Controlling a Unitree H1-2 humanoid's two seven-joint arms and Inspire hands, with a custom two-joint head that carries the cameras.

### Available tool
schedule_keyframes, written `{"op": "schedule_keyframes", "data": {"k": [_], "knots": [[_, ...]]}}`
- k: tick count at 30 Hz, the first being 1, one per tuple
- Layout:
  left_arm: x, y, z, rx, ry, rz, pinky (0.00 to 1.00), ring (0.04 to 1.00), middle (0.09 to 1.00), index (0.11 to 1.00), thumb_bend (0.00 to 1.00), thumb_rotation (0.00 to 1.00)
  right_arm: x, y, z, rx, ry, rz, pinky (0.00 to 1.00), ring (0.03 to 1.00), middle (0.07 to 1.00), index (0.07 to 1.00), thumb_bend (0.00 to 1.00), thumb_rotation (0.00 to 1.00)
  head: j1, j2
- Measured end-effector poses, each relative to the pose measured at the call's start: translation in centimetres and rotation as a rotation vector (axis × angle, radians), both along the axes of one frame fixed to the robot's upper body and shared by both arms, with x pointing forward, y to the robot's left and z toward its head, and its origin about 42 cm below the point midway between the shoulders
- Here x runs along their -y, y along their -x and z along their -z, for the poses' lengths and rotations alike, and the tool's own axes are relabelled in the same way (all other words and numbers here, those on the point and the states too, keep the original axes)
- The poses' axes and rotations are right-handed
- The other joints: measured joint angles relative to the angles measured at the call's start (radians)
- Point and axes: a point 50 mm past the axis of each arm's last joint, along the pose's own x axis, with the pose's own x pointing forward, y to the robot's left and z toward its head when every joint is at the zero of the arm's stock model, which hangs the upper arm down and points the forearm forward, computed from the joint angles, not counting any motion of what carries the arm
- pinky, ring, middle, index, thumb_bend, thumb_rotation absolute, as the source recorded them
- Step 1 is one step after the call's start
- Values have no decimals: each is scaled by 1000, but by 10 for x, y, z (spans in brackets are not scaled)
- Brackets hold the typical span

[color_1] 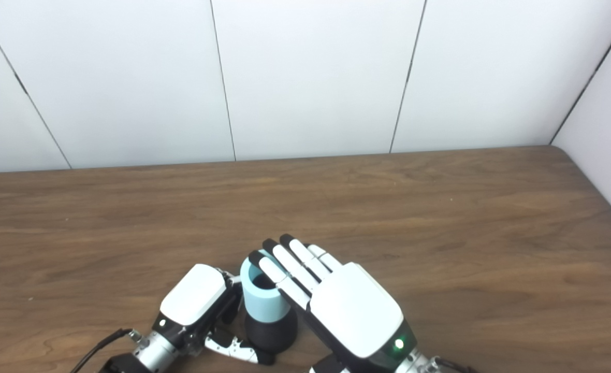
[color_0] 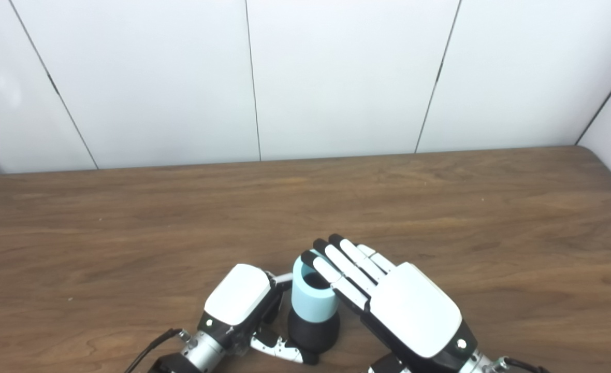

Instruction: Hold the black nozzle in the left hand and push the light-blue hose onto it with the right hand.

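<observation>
With the left hand (color_0: 243,305) wrapped around the black nozzle (color_0: 313,331) and the right hand (color_0: 388,300) flat, fingers pressed together on the light-blue hose (color_0: 313,298) seated upright atop it, uneven pressure risked tipping the pair.

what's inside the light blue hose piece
Through the open top of the short light-blue cylindrical hose, only a dark hollow shows. It stands on the black round nozzle; how far the nozzle reaches inside is hidden by the hose wall and the right robot hand's fingers.
</observation>
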Motion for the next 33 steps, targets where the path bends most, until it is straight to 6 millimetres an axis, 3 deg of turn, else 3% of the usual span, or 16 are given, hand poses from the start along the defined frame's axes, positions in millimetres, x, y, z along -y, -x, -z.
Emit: {"op": "schedule_keyframes", "data": {"k": [13, 22, 33], "knots": [[0, 0, 0, -1, 1, 0, 619, 631, 658, 652, 1000, 465, -3, 4, 10, 46, -26, 9, 982, 1000, 1000, 988, 684, 750, 0, -2], [0, 0, 0, -1, 2, 0, 618, 628, 656, 651, 1000, 463, -1, 1, 8, 49, -39, -10, 1000, 1000, 962, 892, 682, 721, -3, -2], [1, 0, 0, -1, 1, 2, 619, 626, 655, 653, 1000, 456, -1, -6, -7, 23, -40, -73, 858, 956, 858, 795, 715, 722, -3, -2]]}}
